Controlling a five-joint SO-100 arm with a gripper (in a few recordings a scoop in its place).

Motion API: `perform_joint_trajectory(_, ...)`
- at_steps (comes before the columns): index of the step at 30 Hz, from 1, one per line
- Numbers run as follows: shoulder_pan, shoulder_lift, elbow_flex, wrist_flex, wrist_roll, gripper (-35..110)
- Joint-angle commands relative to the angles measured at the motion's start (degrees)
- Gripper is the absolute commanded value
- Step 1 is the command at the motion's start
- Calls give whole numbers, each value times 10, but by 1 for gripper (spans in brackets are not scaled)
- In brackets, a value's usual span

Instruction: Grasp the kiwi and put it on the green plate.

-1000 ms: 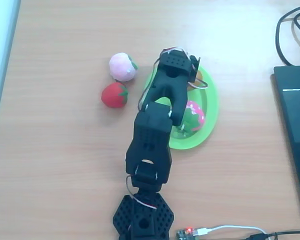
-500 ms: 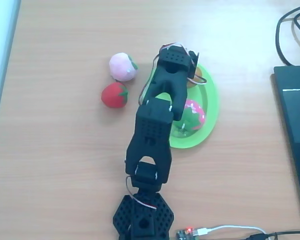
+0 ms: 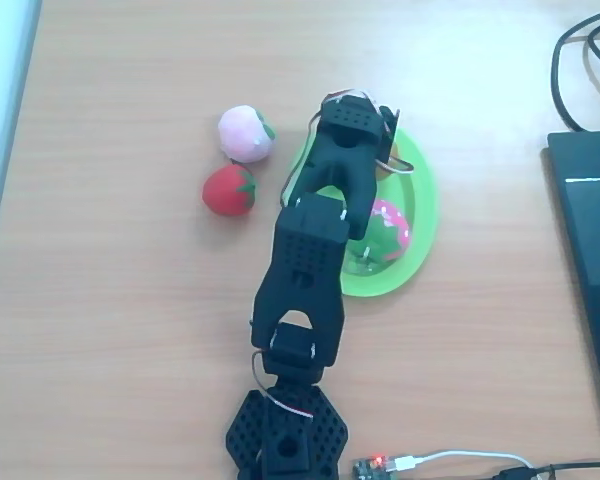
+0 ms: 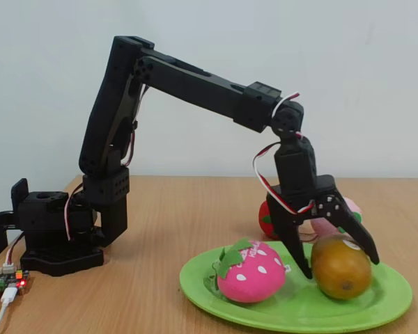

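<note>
Overhead view: the arm [image 3: 325, 210] covers the left part of the plate [image 3: 420, 215] and hides most of the kiwi; the hand's tips are out of sight under the wrist. The pink berry [image 3: 390, 228] shows only in part beside the arm. The dark slab [image 3: 590, 270] at right is cut by the picture's edge, as are the cables [image 3: 580, 60] above it.

Fixed view: the red fruit [image 4: 266, 219] and the peach [image 4: 348, 207] are mostly hidden behind the hand [image 4: 340, 268]. The plate's [image 4: 376, 313] near rim runs off the bottom edge. Whether the fingers [image 4: 298, 254] touch the kiwi [image 4: 341, 268] cannot be told.

kiwi [image 4: 341, 266] 1 | green plate [image 4: 292, 309] 1 | strawberry [image 4: 251, 272] 1 | tomato [image 3: 228, 190] 1 | peach [image 3: 245, 133] 1
</note>
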Motion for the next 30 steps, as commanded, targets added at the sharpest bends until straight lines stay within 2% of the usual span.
perform_joint_trajectory(1, 1, 20, -2, 11, -3, 43)
perform_joint_trajectory(13, -32, 68, 0, 33, 3, 49)
perform_joint_trajectory(25, -69, 153, 13, 69, 20, 49)
perform_joint_trajectory(30, -105, 226, 27, 76, 34, 43)
